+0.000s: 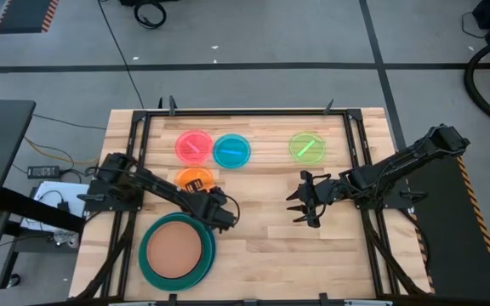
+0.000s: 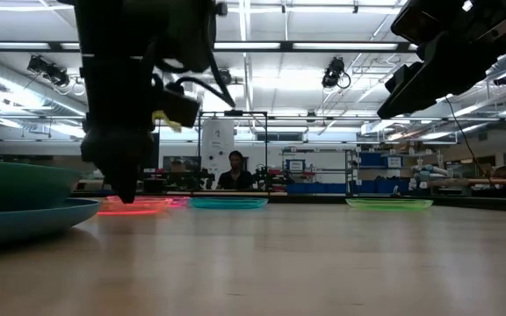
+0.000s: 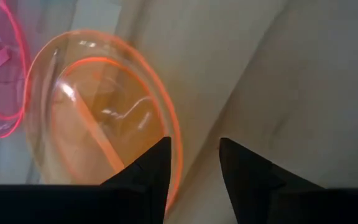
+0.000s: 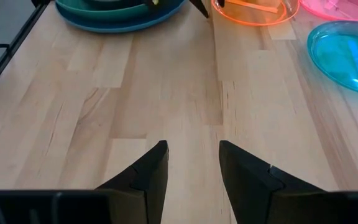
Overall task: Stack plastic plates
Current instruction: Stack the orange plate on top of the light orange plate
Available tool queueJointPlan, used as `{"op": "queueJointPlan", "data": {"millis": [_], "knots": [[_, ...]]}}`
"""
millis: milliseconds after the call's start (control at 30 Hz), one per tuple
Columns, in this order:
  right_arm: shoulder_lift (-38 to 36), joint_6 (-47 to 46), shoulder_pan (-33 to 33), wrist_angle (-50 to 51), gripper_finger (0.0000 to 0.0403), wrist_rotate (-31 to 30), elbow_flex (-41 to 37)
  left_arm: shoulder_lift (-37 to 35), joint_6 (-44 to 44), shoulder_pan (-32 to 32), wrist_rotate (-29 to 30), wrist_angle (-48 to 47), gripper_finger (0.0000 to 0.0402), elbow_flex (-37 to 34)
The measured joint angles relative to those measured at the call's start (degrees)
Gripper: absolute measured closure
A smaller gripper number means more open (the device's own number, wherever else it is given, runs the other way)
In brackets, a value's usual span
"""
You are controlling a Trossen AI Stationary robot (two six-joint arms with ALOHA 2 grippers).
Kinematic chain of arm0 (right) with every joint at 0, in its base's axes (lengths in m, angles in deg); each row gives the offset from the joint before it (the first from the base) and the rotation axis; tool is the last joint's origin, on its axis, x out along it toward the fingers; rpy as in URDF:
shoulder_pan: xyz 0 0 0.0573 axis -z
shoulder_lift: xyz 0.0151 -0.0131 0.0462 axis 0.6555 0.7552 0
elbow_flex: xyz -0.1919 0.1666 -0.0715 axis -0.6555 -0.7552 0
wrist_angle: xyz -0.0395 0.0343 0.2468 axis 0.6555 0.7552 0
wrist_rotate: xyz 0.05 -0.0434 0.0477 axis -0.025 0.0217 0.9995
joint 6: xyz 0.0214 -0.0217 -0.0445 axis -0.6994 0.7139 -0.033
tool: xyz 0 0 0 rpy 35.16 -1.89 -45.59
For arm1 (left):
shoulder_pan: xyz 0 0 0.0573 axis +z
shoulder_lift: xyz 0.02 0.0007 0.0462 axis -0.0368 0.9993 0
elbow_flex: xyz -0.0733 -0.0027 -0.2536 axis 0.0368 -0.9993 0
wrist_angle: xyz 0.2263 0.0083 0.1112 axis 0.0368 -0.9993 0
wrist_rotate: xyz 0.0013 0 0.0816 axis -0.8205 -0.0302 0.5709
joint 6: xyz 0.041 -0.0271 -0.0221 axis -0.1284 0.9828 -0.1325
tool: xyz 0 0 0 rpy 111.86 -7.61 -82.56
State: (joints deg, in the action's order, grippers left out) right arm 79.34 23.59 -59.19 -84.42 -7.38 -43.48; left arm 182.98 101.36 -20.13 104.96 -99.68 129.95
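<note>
Stack [image 1: 177,252], desk's [image 1: 262,246] near-left: brown plate on teal and blue.
4 small plates behind; orange plate [image 1: 195,178] nearest.
Left gripper [image 1: 225,214]: jaws spread, empty, beside orange plate. Advice: straddle rim squarely.
Right gripper [image 1: 300,204]: spread, idle mid-desk.

grey floor [image 1: 253,42], strip-lit ceiling [image 2: 279,26], shelving [image 2: 323,171] behind a seated person [image 2: 234,172].

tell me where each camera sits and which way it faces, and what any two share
High: overhead, straight down on the table; both arms show.
Low: table height, level across toward the room; arms hang from above.
Left wrist: over the left gripper, facing the orange plate.
Right wrist: over the right gripper, facing bare wood and the cyan plate.
Shared: the orange plate shows in all four.
</note>
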Motion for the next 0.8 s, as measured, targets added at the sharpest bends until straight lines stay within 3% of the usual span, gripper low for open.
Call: {"op": "queueJointPlan", "data": {"millis": [300, 800], "knots": [[0.0, 0.0, 0.0, 0.0, 0.0250, 0.0, 0.0, 0.8, -1.7, 1.8, -0.3, -4.2, 0.0258, 0.0], [0.0, -0.4, -0.1, 0.3, 0.0250, 0.1, 0.0, 0.8, -4.7, 3.6, -2.5, -2.8, 0.0260, -0.4]]}}
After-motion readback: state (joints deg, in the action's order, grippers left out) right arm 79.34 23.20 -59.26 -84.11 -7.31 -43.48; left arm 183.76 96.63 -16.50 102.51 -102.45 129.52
